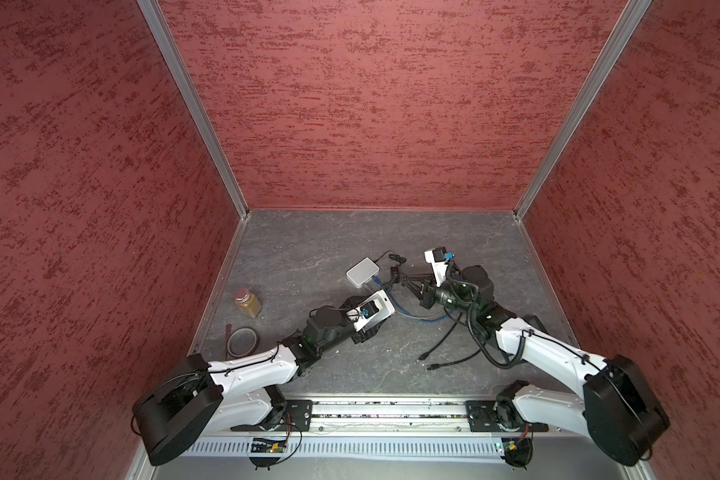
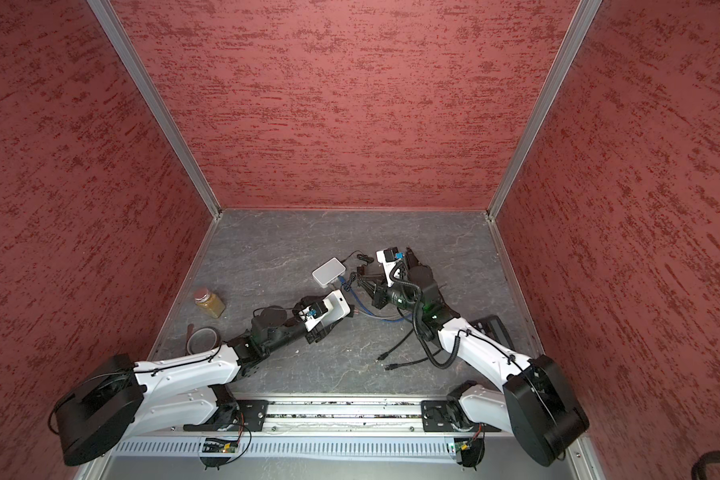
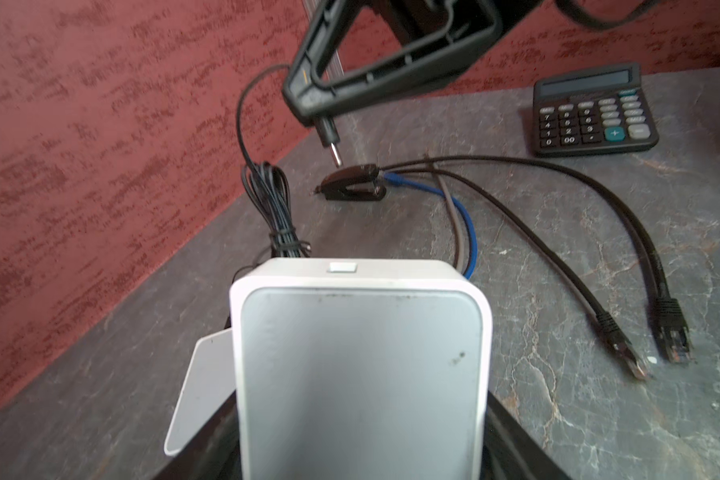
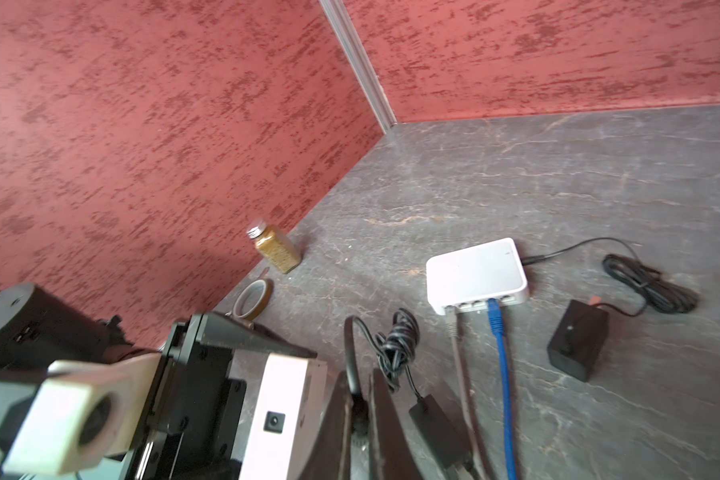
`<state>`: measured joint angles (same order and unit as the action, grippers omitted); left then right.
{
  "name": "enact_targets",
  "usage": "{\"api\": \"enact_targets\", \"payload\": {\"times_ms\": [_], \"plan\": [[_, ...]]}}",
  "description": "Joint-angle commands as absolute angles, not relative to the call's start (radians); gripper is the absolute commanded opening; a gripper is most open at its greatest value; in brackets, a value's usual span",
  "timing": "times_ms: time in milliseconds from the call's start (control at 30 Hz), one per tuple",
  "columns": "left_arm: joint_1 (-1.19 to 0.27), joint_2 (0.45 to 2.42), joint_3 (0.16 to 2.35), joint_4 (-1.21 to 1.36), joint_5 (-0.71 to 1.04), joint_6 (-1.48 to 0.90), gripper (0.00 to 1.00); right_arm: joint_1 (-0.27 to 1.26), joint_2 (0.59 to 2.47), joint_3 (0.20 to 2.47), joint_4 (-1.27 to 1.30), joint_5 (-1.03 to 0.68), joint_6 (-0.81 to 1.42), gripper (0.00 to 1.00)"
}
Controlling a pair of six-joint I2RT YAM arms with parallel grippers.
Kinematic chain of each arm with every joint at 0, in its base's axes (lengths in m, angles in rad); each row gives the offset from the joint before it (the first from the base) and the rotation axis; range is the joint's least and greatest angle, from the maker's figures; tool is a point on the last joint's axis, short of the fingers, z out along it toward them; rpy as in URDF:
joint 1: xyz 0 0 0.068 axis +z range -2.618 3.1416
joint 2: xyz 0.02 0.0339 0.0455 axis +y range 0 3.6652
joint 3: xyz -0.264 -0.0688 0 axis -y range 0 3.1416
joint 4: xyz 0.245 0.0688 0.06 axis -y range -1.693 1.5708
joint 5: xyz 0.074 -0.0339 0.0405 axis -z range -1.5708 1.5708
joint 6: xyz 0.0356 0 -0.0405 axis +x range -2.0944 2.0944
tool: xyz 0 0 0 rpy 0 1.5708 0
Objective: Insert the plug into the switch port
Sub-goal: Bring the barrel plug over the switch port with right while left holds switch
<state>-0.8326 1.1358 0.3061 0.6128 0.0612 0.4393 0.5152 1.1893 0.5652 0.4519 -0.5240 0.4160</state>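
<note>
My left gripper (image 3: 360, 449) is shut on a white switch (image 3: 360, 365), its dark fingers (image 3: 512, 440) pressed against both sides; in both top views the switch (image 1: 381, 309) is held above the table's middle. Its small black round port (image 4: 274, 422) shows on the white end face that is turned toward the right arm. My right gripper (image 4: 356, 415) is shut on the black barrel plug (image 3: 328, 137), whose metal tip sticks out below the fingers. The plug hangs just beyond the switch's far end, apart from it and beside the port, not in it.
A second white switch (image 1: 362, 272) lies on the table with a blue cable (image 4: 500, 353) and a grey one plugged in. Nearby are a black power adapter (image 4: 578, 345), two loose black network cables (image 3: 641, 332), a calculator (image 3: 595, 110), a spice jar (image 1: 248, 303) and a tape roll (image 1: 242, 340).
</note>
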Motion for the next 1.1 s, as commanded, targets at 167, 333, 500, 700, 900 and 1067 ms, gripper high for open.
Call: {"api": "enact_targets", "payload": {"times_ms": [167, 333, 500, 700, 900, 1067], "plan": [[-0.838, 1.125, 0.310, 0.739, 0.110, 0.481, 0.00, 0.515, 1.101, 0.519, 0.633, -0.581, 0.479, 0.00], [-0.836, 1.150, 0.330, 0.738, 0.118, 0.455, 0.00, 0.526, 1.087, 0.508, 0.670, -0.599, 0.488, 0.00], [-0.838, 1.169, 0.350, 0.741, 0.140, 0.419, 0.00, 0.550, 1.100, 0.503, 0.696, -0.611, 0.487, 0.00], [-0.837, 1.167, 0.365, 0.739, 0.153, 0.392, 0.00, 0.593, 1.125, 0.506, 0.707, -0.602, 0.471, 0.00], [-0.837, 1.142, 0.365, 0.732, 0.168, 0.367, 0.00, 0.617, 1.144, 0.508, 0.694, -0.580, 0.448, 0.00], [-0.836, 1.126, 0.359, 0.729, 0.166, 0.366, 0.00, 0.626, 1.149, 0.505, 0.686, -0.560, 0.435, 0.00]]}}
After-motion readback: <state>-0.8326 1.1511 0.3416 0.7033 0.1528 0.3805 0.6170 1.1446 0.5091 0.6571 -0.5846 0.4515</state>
